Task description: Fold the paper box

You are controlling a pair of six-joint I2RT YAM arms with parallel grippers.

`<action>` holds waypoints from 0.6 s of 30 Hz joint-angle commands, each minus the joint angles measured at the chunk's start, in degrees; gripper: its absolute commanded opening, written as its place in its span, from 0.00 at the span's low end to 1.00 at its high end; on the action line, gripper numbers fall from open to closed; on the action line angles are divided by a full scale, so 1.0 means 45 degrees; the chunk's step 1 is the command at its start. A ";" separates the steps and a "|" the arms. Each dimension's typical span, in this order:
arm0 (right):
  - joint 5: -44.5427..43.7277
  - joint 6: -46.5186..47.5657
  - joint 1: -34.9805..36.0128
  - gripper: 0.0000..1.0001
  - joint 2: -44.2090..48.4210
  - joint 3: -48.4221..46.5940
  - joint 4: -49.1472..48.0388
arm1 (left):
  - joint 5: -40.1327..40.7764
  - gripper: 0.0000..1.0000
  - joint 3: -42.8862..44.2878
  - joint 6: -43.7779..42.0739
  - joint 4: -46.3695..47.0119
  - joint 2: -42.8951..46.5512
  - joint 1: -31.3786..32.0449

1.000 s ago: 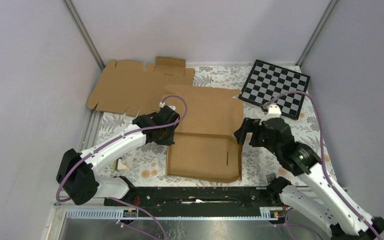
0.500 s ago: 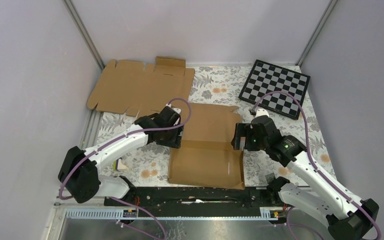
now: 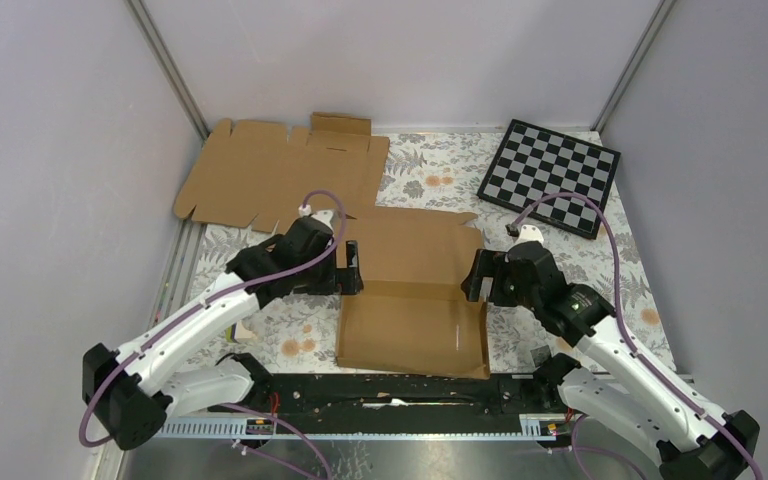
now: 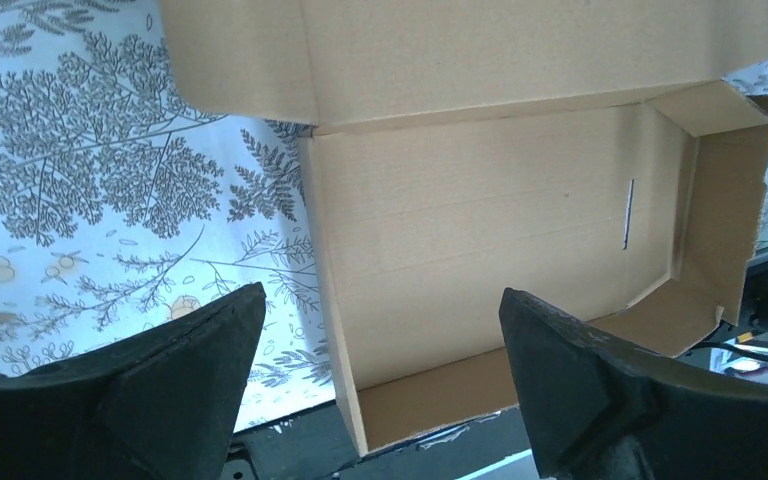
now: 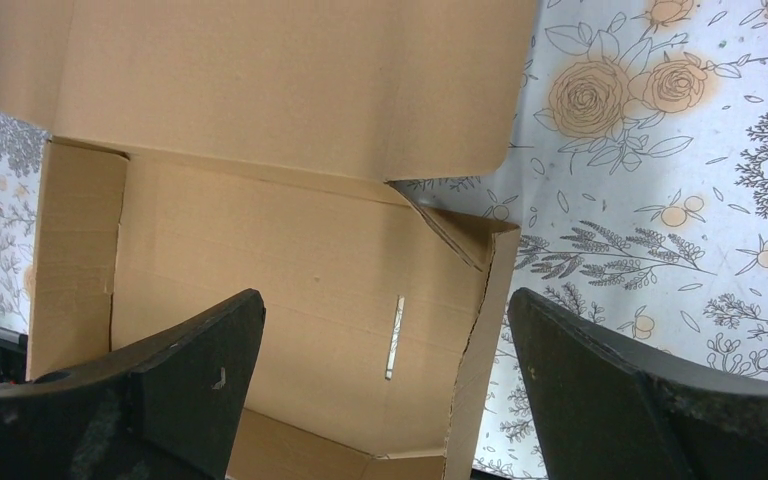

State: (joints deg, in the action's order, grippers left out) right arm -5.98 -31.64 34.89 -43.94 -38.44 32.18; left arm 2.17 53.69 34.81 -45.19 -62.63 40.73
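The paper box sits near the front of the table as a shallow brown tray with its side walls raised. Its lid panel lies flat behind it. My left gripper is open at the box's back left corner and holds nothing. In the left wrist view the left gripper straddles the left wall without touching it. My right gripper is open at the back right corner. In the right wrist view the right gripper spans the right wall of the paper box, also apart from it.
A second flat cardboard sheet lies at the back left. A black-and-white checkerboard lies at the back right. A black rail runs along the near edge, right in front of the box. A small white object lies under the left arm.
The left gripper has opened, letting go of the left wall, and risen a little. The box's side walls have stayed up. The right arm has dropped lower, its gripper still open.
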 commanded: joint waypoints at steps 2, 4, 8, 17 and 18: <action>-0.0309 -0.0394 0.0067 1.00 0.0398 0.0175 -0.0677 | -0.1164 0.97 -0.1003 0.1546 0.0189 0.0694 -0.0194; -0.0238 -0.0488 0.0068 1.00 0.0477 0.0229 -0.0719 | -0.1569 0.91 -0.1382 0.2035 0.0526 0.1002 -0.0127; -0.0237 -0.0548 0.0078 1.00 0.0670 0.0380 -0.0719 | -0.0935 0.79 -0.1928 0.2165 0.0340 0.1395 -0.0099; -0.0050 -0.0718 0.0077 1.00 0.0855 0.0535 -0.0702 | 0.0316 0.63 -0.3108 0.2722 0.1637 0.0393 0.0725; -0.0022 -0.0730 0.0078 1.00 0.0873 0.0553 -0.0716 | 0.0603 0.61 -0.3133 0.2764 0.1743 0.0342 0.0811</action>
State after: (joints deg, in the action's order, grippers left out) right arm -6.37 -34.02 34.87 -40.86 -36.36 30.22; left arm -0.34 40.25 45.10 -42.44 -60.99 42.61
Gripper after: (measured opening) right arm 0.993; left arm 0.636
